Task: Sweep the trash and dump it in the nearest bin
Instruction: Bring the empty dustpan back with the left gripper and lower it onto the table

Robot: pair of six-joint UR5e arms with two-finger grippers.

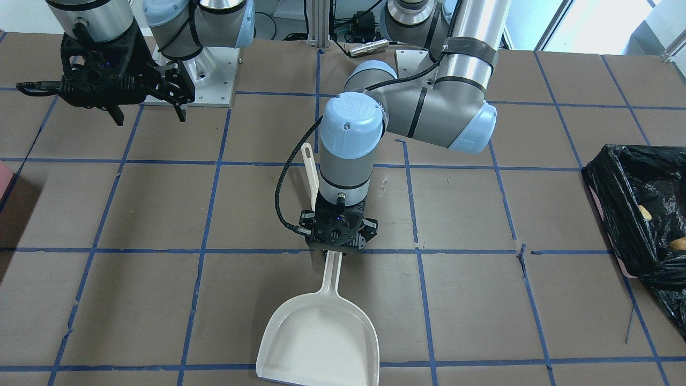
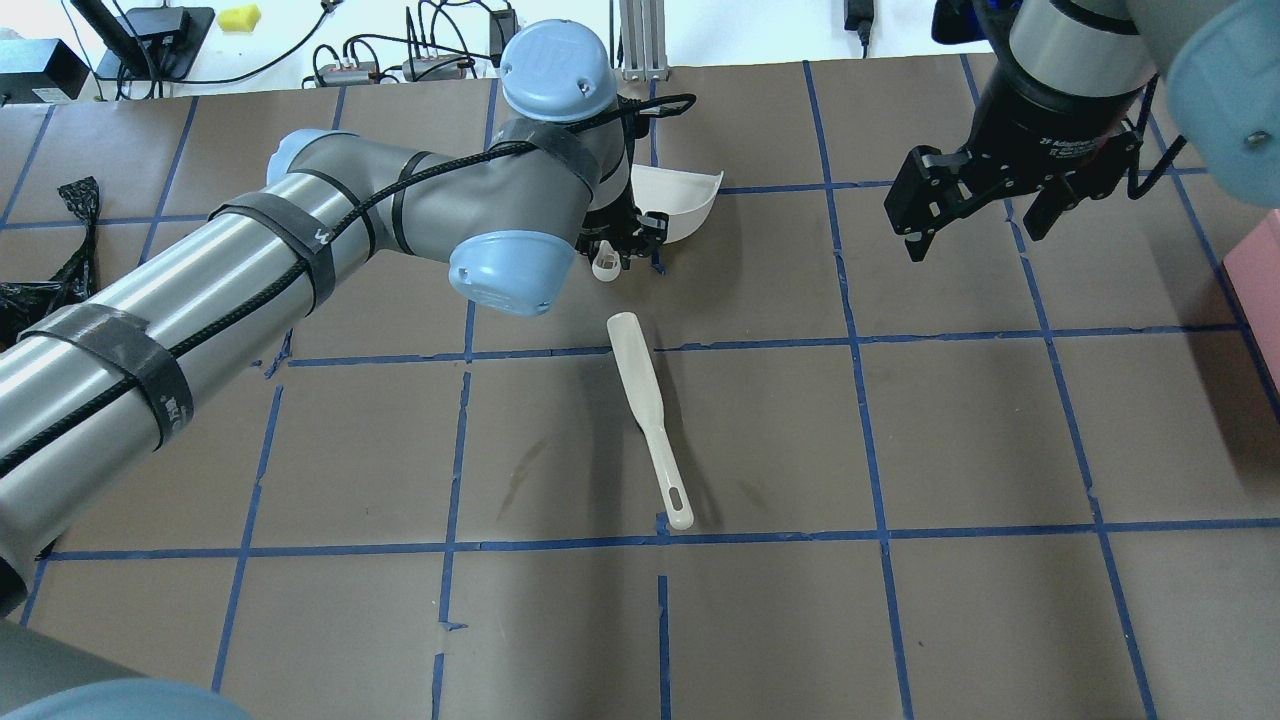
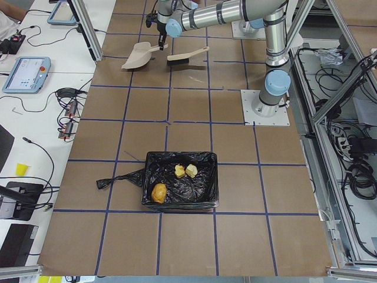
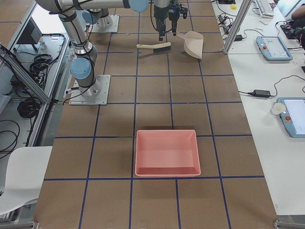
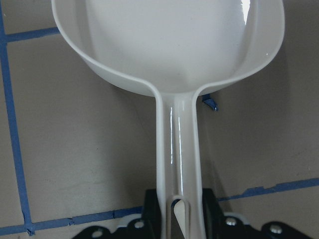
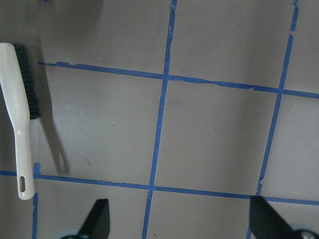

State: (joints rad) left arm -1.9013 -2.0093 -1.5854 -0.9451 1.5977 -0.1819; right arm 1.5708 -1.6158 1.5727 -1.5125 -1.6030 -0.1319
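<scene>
Already dumped: your trash (image 3: 159, 193), one tan-orange potato-shaped lump and two smaller yellowish-green chunks, lies inside the bin. I judge the dumping finished.
Bin: the large container lined with a crinkly, glossy black plastic bag (image 3: 177, 155) stands at the table's end on the robot's left, well apart from both arms.
Left gripper: the left gripper (image 5: 180, 215) has its jaws clamped on the end of the handle of the white plastic dustpan (image 1: 320, 335). It is held low, the pan still above the brown paper-covered table (image 1: 161, 209) with nothing in its scoop, which suits setting it down.
Right gripper: the right gripper (image 2: 975, 228) hangs above the table with its jaws wide apart and holds nothing. You have it out of the tools' way.
Brush: the cream-handled, black-bristled hand brush (image 2: 648, 400) lies loose near the dustpan's handle, on the robot's side, and neither gripper touches it.
Pink tray: the shallow pink plastic tray (image 4: 167, 132) sits toward the robot's right end. The trash is not in it.
Next: you probably need only lower the pan, release the handle and lift straight up, so the pan isn't dragged.
</scene>
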